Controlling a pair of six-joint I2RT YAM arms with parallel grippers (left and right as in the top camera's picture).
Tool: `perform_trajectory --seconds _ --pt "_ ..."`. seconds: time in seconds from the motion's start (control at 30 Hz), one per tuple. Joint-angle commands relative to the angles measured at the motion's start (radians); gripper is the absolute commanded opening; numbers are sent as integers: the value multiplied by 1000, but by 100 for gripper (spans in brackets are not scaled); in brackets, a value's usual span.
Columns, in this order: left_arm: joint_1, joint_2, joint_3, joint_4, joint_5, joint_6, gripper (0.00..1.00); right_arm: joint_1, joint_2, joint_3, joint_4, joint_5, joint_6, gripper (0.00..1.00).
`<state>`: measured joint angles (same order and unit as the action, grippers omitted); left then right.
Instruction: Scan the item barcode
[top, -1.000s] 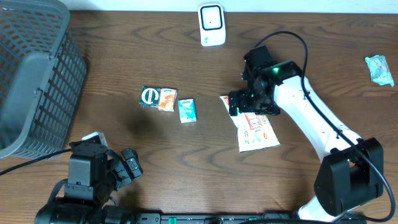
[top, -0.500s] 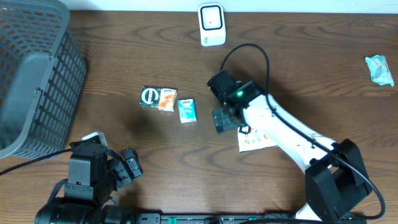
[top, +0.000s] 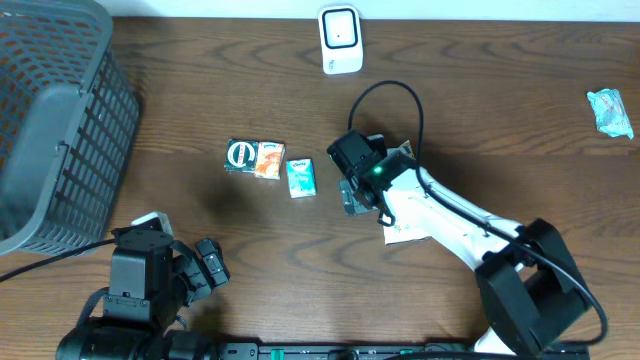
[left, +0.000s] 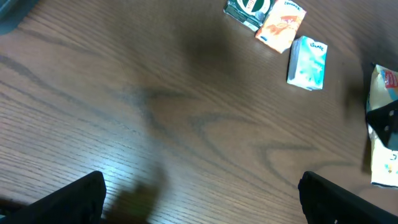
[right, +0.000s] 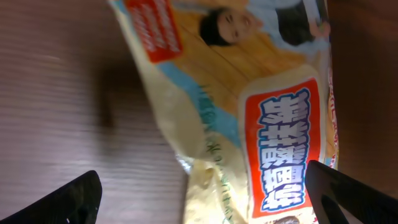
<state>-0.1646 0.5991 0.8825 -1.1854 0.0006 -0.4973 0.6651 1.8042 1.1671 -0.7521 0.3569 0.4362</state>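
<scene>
The right fingers (right: 62, 202) are spread wide, their dark tips at the two lower corners of the right wrist view, and nothing is pinched between them. Between and below them lies the snack packet (right: 249, 93), a pale yellow wrapper with a red label panel and a printed face. Whether the tips touch the wrapper cannot be told. In the overhead view the right fingers (top: 352, 195) sit over the upper left end of the packet (top: 400, 233), which lies flat on the desk (top: 200, 80) right of centre, partly covered by the white arm.

The left fingers (left: 62, 199) are also wide apart and empty, hanging above bare wood at the near left edge of the desk (left: 155, 112), well apart from everything else. In the overhead view they show at the front of the dark left arm (top: 207, 265).

Just left of the right fingers lies a teal pack (top: 301, 178). Further left, an orange pack (top: 267, 160) touches a dark green pack (top: 240, 155) with a round white logo. The left wrist view shows the same three along its top: teal (left: 306, 62), orange (left: 281, 25), dark green (left: 249, 9), with the snack packet (left: 384, 163) at the right edge.

The white scanner (top: 340, 40) stands at the far edge of the desk, well apart from the packet. A grey basket (top: 50, 130) fills the far left corner, and a crumpled teal wrapper (top: 610, 110) lies at the far right.
</scene>
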Motion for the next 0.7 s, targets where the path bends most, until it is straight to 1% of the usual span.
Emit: perform_trajectory --seconds 0.0,0.2,0.37,0.4,0.43,0.47,0.5,0.57,0.6,0.63,0.67 --pt "2 -4 -2 -3 -9 2 98 -3 50 -12 12 79 -10 99" --pt "2 -4 -2 -3 -9 2 98 -16 142 -12 47 85 -99 99" --pt "2 -4 -2 -3 -9 2 98 -39 215 -12 38 142 -101 97" --pt "2 -4 -2 -3 -9 2 97 -46 225 -12 38 140 -100 94" --pt "2 -4 -2 -3 -9 2 98 -52 227 -12 36 128 -101 88" --pt "2 -4 -2 -3 -9 2 98 -60 227 -12 36 105 -101 80" --pt "2 -4 -2 -3 -9 2 98 -72 227 -11 38 75 -101 68" --pt "2 -4 -2 -3 -9 2 98 -90 227 -10 34 46 -101 51" --pt "2 -4 -2 -3 -9 2 98 -98 227 -10 31 35 -103 38" --pt "2 -4 -2 -3 -9 2 97 -106 227 -10 29 24 -105 29" --pt "2 -4 -2 -3 -9 2 97 -114 226 -7 26 10 -105 17"
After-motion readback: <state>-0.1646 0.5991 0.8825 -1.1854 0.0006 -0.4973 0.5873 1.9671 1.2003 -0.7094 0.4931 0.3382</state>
